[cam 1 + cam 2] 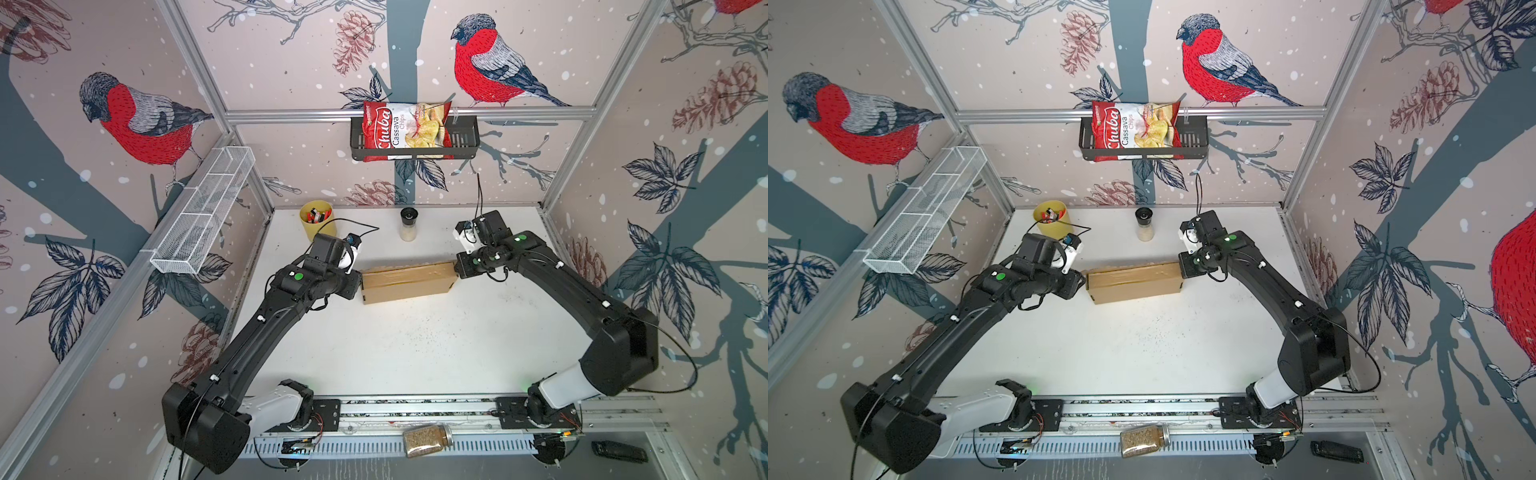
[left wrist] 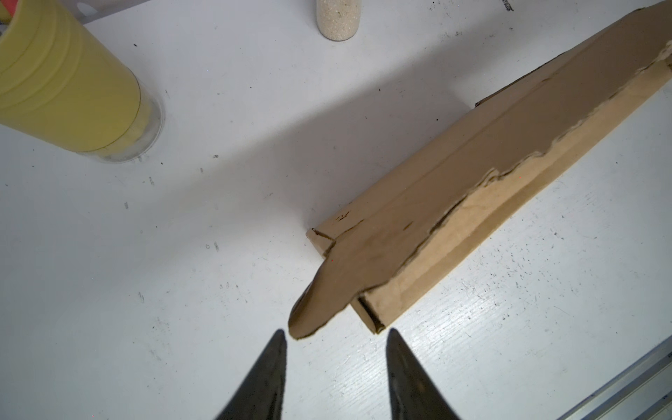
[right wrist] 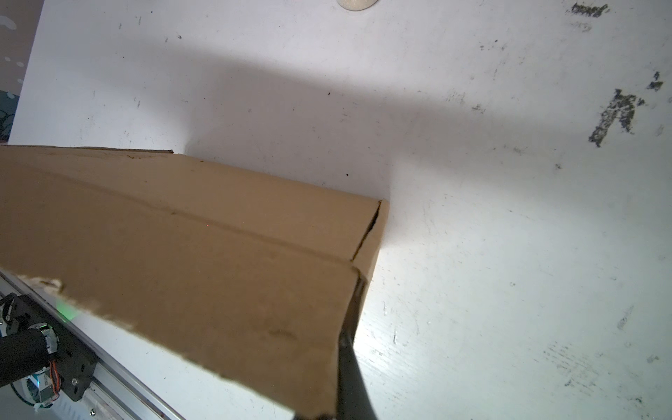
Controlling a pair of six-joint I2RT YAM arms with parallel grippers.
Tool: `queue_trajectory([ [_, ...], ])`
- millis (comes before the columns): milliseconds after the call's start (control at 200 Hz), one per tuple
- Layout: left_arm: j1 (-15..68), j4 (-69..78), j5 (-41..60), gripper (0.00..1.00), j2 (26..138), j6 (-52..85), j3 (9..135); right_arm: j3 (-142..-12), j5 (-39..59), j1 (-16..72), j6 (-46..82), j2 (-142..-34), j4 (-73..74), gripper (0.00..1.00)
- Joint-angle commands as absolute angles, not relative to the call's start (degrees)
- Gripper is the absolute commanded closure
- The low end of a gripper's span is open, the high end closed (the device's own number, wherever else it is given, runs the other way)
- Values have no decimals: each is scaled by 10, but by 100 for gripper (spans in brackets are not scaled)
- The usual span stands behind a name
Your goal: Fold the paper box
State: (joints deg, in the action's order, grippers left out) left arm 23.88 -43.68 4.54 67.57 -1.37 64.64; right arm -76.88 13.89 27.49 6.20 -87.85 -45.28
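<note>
One box on table, mid-depth. At its left end, left gripper spread, loose flap tip just ahead of fingertips. At its right end, right gripper pinches lid edge. Behind box: shaker, yellow cup.

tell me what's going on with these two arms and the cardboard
Two robot arms are working on a brown paper box that lies on the white table. The right gripper is shut on the box's right end, pinching the cardboard edge. The left gripper is at the opposite end, open and gripping nothing, with a rounded tab of the box just ahead of its fingertips. The box looks partly folded into a long shallow shape, that tab sticking out loose.
</note>
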Motion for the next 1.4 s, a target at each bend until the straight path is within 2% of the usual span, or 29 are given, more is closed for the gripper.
queue_trajectory([
  [0,238,-440,60,60,682,-11,655,-765,147,277,67,-880,-494,97],
  [320,238,-445,45,62,699,-21,657,-762,150,277,68,-880,-490,97],
  [525,238,-445,48,72,715,-25,669,-764,152,278,67,-883,-489,97],
  [615,238,-450,46,73,716,-26,675,-764,152,278,68,-884,-490,97],
  [660,238,-452,41,71,714,-25,677,-764,151,276,67,-884,-491,97],
  [720,238,-455,25,60,712,-26,680,-764,151,276,67,-883,-491,97],
  [790,238,-455,1,53,709,-26,682,-764,151,277,67,-884,-490,97],
  [981,238,-449,22,52,733,-28,688,-765,153,278,68,-885,-490,97],
  [1116,238,-442,20,57,744,-34,685,-763,154,278,67,-884,-489,98],
  [1396,237,-448,24,74,742,-33,685,-762,154,277,67,-882,-489,98],
])
